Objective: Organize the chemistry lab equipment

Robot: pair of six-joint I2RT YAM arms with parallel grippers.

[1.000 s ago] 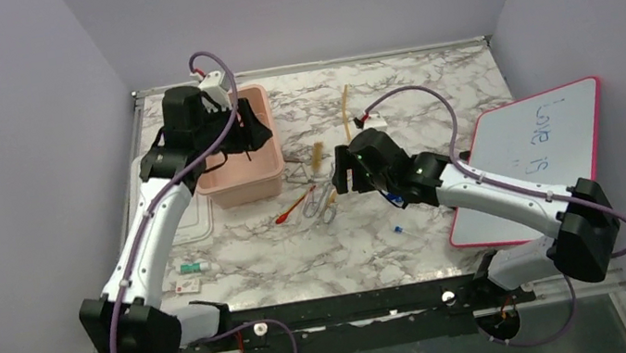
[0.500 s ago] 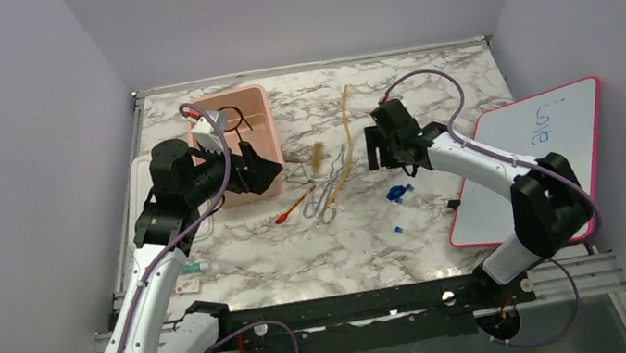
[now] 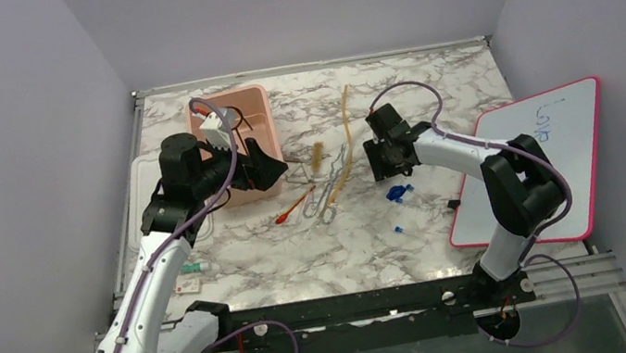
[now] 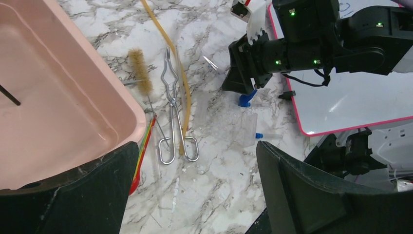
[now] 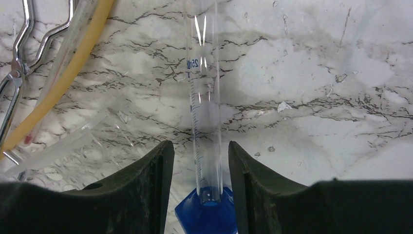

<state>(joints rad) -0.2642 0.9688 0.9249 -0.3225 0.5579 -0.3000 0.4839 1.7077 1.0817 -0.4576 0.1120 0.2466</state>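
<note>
**Two claws at work sorting the lab bench**

My left claw (image 4: 195, 146) hangs wide apart and empty by the near right corner of the pink tub (image 4: 58, 97). A short piece of black stem (image 4: 9, 95) shows inside the tub; my wrist hides most of that ring in the top view. Right of the tub, the brush (image 4: 140, 70), tongs (image 4: 173, 112), tan rubber tube (image 4: 170, 53) and red-tipped stick (image 4: 141, 161) lie bunched on the tabletop (image 4: 219, 195).

Further right, my right claw (image 5: 199, 144) is apart, straddling a clear graduated cylinder (image 5: 204, 97) with a blue base (image 5: 207, 214), a sliver of gap on each side. I judge this the pick-up step. Next I must close gently and squarely on slick, round walls, then probably carry it left to the tub. The cylinder's far end runs out of the wrist view, and from above only a blue speck reads clearly.
</note>
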